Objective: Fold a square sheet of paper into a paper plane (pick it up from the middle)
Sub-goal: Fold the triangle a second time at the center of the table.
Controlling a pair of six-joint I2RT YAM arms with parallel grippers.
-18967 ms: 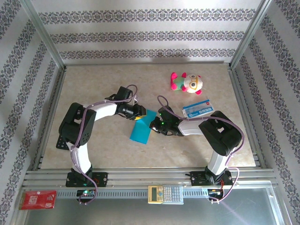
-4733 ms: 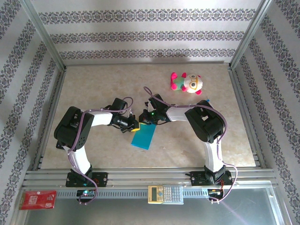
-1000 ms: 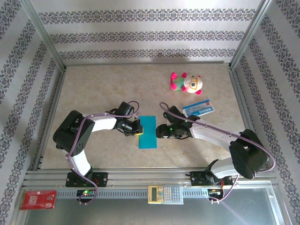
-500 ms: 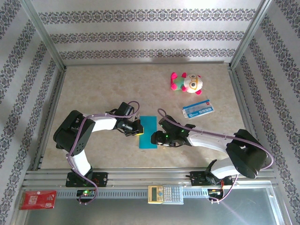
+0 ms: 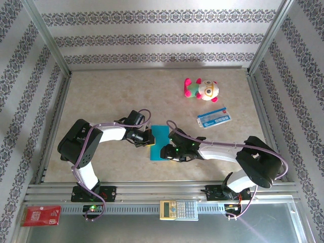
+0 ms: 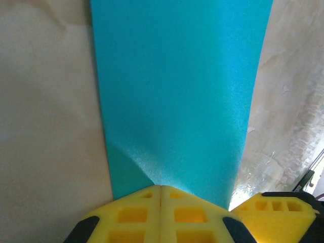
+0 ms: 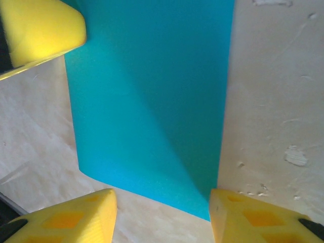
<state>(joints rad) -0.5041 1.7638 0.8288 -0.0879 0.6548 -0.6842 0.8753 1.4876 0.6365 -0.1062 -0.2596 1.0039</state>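
now, centre tabletop (image 5: 101,96): thin teal-blue folded paper sheet (image 5: 161,137) lies flat; left tool (image 5: 147,140), closed, pins its left edge. right tool (image 5: 168,152), jaws apart, has slid in over the near right corner, likely preparing the next crease.

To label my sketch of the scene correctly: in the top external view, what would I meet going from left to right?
Red packet → left end effector → teal paper → printed card.

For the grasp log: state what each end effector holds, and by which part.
Left end effector: shut on the folded teal paper sheet, at its left long edge. Right end effector: open astride the sheet's edge, holding nothing.
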